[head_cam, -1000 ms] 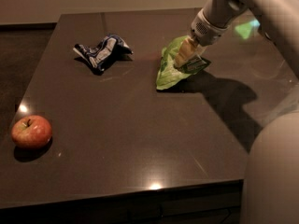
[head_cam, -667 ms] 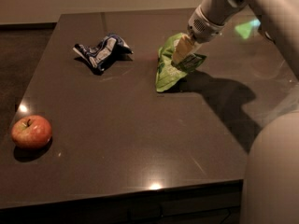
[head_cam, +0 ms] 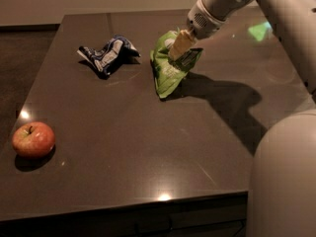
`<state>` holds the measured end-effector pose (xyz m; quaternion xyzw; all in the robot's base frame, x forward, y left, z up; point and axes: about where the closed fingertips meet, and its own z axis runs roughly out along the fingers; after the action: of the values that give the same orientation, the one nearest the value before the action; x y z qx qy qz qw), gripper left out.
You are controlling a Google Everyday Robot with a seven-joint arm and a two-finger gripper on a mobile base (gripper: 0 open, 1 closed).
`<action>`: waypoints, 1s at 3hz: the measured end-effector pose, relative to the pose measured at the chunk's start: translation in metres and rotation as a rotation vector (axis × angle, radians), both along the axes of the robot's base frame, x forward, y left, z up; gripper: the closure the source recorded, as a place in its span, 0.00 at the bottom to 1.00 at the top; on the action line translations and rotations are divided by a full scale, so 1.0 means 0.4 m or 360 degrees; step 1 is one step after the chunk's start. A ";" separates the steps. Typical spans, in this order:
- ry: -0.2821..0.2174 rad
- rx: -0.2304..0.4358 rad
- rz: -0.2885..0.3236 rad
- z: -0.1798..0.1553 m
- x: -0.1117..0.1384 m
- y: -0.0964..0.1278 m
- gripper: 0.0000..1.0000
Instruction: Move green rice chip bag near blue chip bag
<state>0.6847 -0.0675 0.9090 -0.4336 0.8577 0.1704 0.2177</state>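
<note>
**Green bag in the pincer, blue bag to its left**

The pincer (head_cam: 177, 48) reaches in from the upper right and is clamped on the upper part of the green rice chip bag (head_cam: 168, 74). The bag hangs down and to the left, its long axis tilted, its lower tip at or just above the dark tabletop (head_cam: 148, 152). The blue chip bag (head_cam: 106, 54) lies crumpled to the left, close by but apart. A short leftward carry looks sufficient. A red apple (head_cam: 33, 139) sits well apart, front left.
</note>
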 end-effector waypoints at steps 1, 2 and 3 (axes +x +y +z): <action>-0.0022 0.0068 0.0078 0.024 0.012 0.053 1.00; -0.0034 0.0127 0.0136 0.042 0.025 0.101 1.00; -0.0017 0.0158 0.0142 0.039 0.040 0.138 0.83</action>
<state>0.7007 -0.0123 0.9245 -0.4609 0.8268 0.2200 0.2358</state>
